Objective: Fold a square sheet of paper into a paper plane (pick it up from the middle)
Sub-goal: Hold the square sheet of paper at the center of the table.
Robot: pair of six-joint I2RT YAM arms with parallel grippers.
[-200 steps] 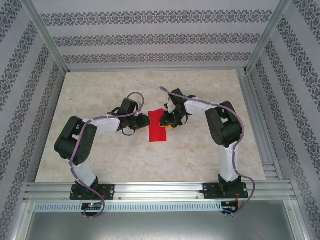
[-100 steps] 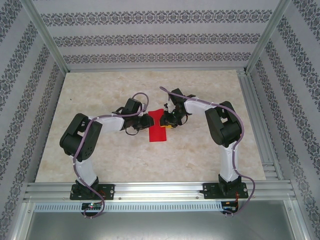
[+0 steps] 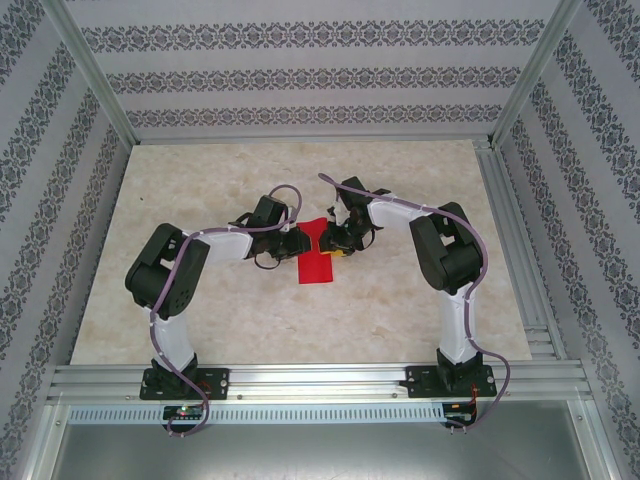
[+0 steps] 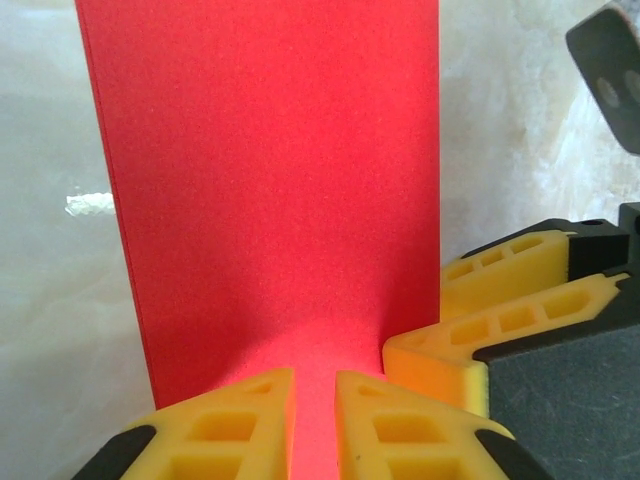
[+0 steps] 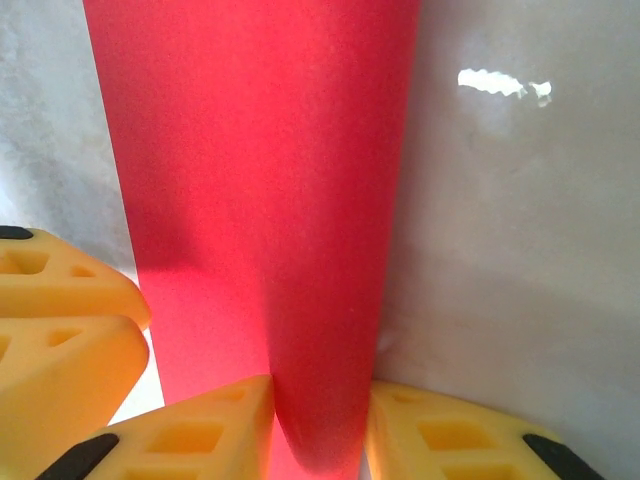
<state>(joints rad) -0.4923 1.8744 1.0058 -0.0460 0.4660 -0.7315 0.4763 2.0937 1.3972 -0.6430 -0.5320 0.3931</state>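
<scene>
The red sheet of paper [image 3: 313, 264] lies on the table as a long folded rectangle. Both grippers meet near its middle. My left gripper [image 3: 302, 241] comes in from the left. In the left wrist view its yellow fingertips [image 4: 255, 415] stand low over the paper [image 4: 270, 180], a narrow gap between them with red showing through. My right gripper [image 3: 334, 243] comes in from the right. It is part open around a raised, curled fold of the paper [image 5: 320, 250] that stands up between its yellow fingertips [image 5: 210, 430]. The two grippers' fingertips nearly touch.
The marble-patterned table top [image 3: 200, 310] is bounded by aluminium rails [image 3: 505, 230] on the right and at the near edge. Patterned walls stand around it. Free table lies in front of and behind the paper.
My left arm has moved right, bringing its gripper from beside the paper over the paper's middle, and its jaws have narrowed. The right gripper and the paper have stayed in place.
</scene>
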